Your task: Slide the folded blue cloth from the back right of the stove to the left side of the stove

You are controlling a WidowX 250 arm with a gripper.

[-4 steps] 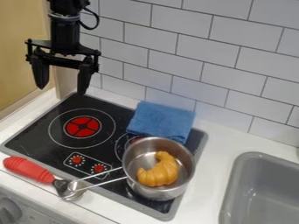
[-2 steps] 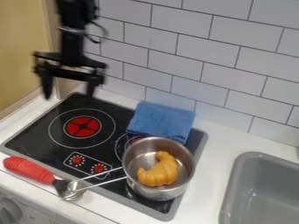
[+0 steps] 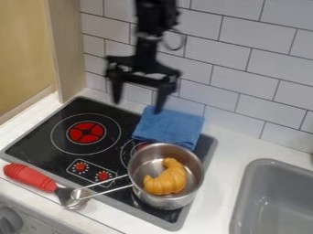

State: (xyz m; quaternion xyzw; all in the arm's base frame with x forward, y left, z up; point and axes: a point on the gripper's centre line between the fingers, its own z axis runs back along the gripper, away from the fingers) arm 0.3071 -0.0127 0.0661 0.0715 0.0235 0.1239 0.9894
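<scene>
One black tool, fingers spread, empty. One blue cloth, lying below the tool, behind a steel pot holding a croissant

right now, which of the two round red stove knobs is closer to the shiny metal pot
The right knob in view, sitting between the left knob and the pot.

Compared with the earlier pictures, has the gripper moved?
Yes. The gripper has moved right across the picture, from left of the red burner to near the blue cloth.
</scene>
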